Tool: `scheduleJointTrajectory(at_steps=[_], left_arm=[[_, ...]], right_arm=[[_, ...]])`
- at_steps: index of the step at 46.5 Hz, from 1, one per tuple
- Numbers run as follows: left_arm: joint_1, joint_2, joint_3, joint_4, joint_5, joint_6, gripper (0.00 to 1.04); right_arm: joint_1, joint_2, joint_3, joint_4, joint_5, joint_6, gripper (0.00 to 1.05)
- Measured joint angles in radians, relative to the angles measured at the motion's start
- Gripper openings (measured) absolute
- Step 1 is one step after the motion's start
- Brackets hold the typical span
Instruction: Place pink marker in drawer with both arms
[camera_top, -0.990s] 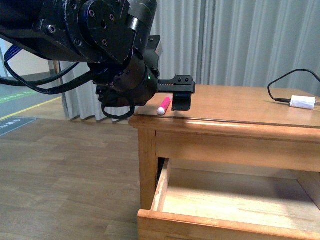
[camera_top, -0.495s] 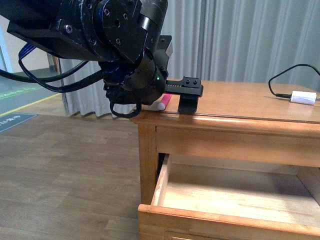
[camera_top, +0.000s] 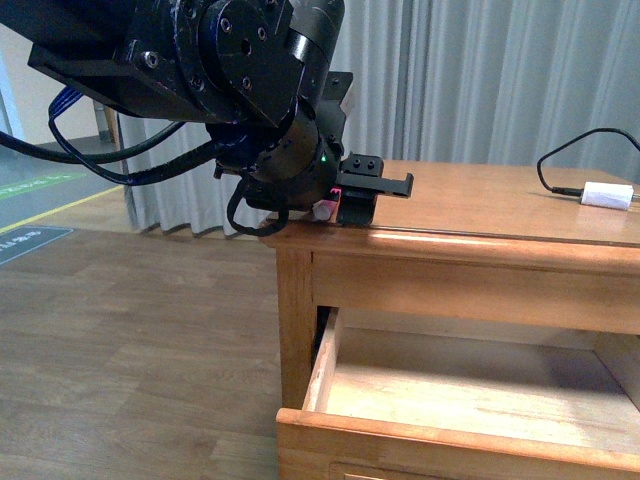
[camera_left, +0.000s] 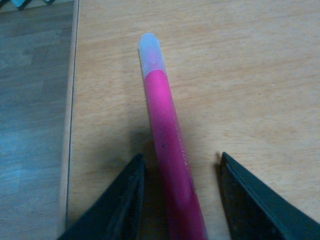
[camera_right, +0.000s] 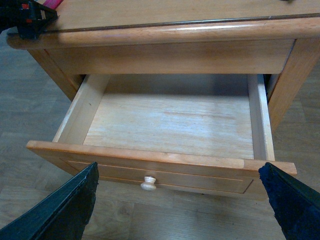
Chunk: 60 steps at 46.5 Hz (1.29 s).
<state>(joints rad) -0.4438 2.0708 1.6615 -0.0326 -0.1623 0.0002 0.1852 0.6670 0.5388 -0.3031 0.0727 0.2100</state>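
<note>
The left gripper (camera_left: 180, 159) was found unclenched astride the pink marker (camera_left: 159, 110), evidently for grasping, the drawer (camera_right: 150, 159) pulled open to receive it.

The pink marker (camera_left: 165, 150) looks smooth plastic, the table (camera_top: 480, 212) glossy varnished wood, the drawer (camera_right: 165, 120) matt wood.

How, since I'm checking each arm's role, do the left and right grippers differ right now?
The left gripper is down at the tabletop, its fingers either side of the pink marker; the right gripper hovers before the open drawer, touching nothing. The left has something to grasp; the right has nothing between its fingers. Both are open.
</note>
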Motion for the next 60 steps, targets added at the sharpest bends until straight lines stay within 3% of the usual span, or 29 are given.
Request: scheduleJointTrajectory(at_steps=[5,10,21,33,39,50,60], left_arm=[[-0.001,0.0,0.0,-0.008,-0.013,0.009,0.27],[-0.001,0.0,0.0,-0.009,-0.013,0.019,0.15],[0.005,-0.019,-0.04,0.042,0.056,0.049,0.15],[-0.002,-0.185,-0.283,0.18,0.352,0.161,0.15],[-0.015,-0.283,-0.4,0.22,0.43,0.219,0.15],[-0.043,-0.379,-0.56,0.263,0.494,0.291,0.15],[-0.072,-0.319,-0.605,0.288,0.415,0.359,0.15]], right_arm=[[0.0,0.0,0.0,0.0,0.0,0.0,0.96],[0.0,0.0,0.0,0.0,0.0,0.0,0.96],[0.0,0.0,0.0,0.0,0.0,0.0,0.96],[0.0,0.0,0.0,0.0,0.0,0.0,0.96],[0.0,0.0,0.0,0.0,0.0,0.0,0.96],[0.0,0.0,0.0,0.0,0.0,0.0,0.96],[0.0,0.0,0.0,0.0,0.0,0.0,0.96]])
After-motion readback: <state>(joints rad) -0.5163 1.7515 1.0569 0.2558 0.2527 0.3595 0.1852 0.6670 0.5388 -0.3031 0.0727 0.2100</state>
